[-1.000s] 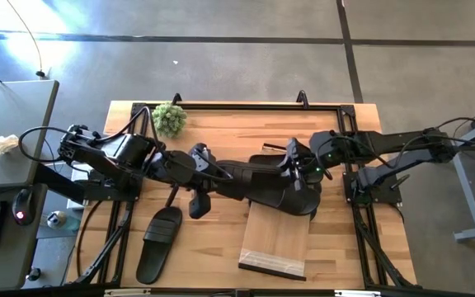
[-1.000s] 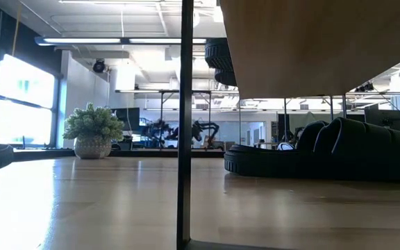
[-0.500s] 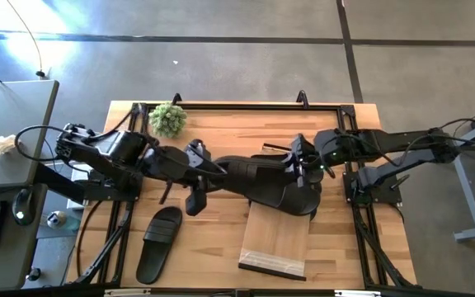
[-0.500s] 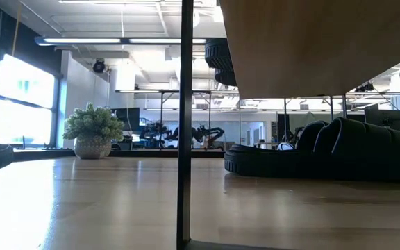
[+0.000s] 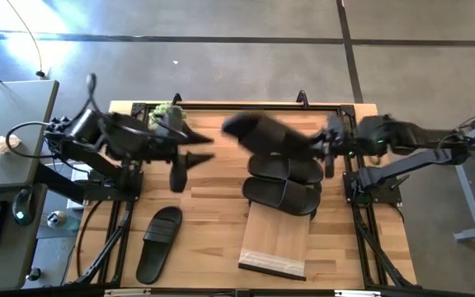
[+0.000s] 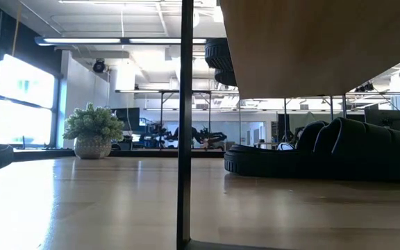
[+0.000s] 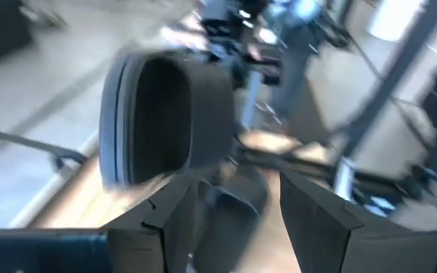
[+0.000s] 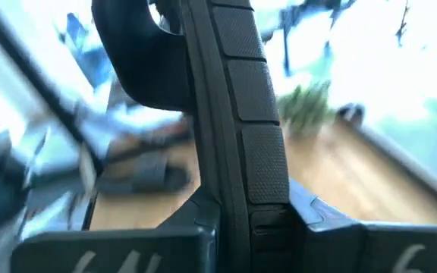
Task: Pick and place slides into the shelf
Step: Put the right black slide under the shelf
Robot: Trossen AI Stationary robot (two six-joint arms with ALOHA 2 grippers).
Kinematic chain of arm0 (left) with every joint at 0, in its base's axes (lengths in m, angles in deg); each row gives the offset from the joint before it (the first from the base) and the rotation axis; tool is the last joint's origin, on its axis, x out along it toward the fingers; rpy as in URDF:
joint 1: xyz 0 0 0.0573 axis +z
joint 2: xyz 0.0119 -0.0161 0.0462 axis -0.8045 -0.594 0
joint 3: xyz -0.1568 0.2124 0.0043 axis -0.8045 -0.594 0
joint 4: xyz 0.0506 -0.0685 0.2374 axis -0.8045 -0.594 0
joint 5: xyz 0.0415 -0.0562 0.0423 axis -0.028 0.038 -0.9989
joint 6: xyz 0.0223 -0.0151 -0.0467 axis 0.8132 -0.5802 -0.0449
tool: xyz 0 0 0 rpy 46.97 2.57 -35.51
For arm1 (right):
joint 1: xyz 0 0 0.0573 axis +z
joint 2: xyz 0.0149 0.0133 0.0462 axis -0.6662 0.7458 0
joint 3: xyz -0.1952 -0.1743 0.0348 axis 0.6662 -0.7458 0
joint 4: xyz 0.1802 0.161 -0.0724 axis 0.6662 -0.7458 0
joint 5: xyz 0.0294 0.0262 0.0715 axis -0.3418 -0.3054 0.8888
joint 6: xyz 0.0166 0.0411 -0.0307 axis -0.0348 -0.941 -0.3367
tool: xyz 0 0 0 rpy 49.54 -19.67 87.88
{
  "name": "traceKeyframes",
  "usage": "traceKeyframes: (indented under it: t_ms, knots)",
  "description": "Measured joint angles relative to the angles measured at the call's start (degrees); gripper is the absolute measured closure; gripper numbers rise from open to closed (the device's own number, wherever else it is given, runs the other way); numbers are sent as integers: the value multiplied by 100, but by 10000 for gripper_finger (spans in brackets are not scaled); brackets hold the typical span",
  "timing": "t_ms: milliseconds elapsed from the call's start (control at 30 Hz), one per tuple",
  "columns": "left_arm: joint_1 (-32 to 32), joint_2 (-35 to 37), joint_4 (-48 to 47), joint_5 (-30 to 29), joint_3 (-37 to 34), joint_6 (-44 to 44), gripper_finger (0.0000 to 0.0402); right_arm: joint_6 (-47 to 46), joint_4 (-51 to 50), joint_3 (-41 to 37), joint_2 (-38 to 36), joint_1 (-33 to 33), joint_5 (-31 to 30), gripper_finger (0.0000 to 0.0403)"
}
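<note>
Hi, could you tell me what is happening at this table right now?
The right gripper is shut on a black slide, holding it in the air above two other slides that lie at the far end of the low wooden shelf. The left gripper is open and empty, over the table's left half. A fourth slide lies on the tabletop at the left, not yet on the shelf. A small potted plant stands at the table's far edge.
</note>
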Motion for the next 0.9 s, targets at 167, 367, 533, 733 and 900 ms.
traceKeyframes:
  t_ms: [167, 367, 533, 733, 900]
  knots:
    - [0, 15, 106, -972, 228, 222, 229, 655, 1426, 2, -344, -2, -478, 357]
    - [4, 0, 603, -1624, -274, 281, 229, 1836, 3185, 2, -453, 0, -344, 357]
    - [352, -2, 2060, -1284, -1073, 626, 229, 2377, 4549, 7, -311, -127, 528, 357]
    - [1101, -16, 5059, 5, -2315, 1020, 229, 2150, 5528, 7, 106, -430, 1154, 357]
    - [1518, -51, 7454, 903, -3235, 1010, 229, 1901, 5861, 6, 539, -656, 1241, 357]
